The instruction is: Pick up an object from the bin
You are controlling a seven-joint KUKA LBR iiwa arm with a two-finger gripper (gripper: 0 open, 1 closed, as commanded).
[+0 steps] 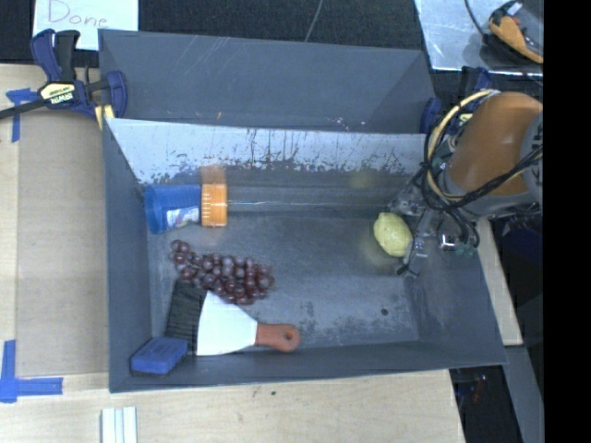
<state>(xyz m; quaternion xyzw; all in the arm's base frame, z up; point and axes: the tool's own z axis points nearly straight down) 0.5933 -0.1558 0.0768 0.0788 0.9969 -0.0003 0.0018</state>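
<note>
Low at bin right, arm beside yellow-green fruit; jaws' opening unreadable.

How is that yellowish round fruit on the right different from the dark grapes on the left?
The yellowish fruit is one smooth, pale yellow-green lump; the grapes are a cluster of many small dark red balls. The fruit lies right, beside the gripper; the grapes lie left, next to a brush. Both look like fruit and rest on the bin floor.
</note>
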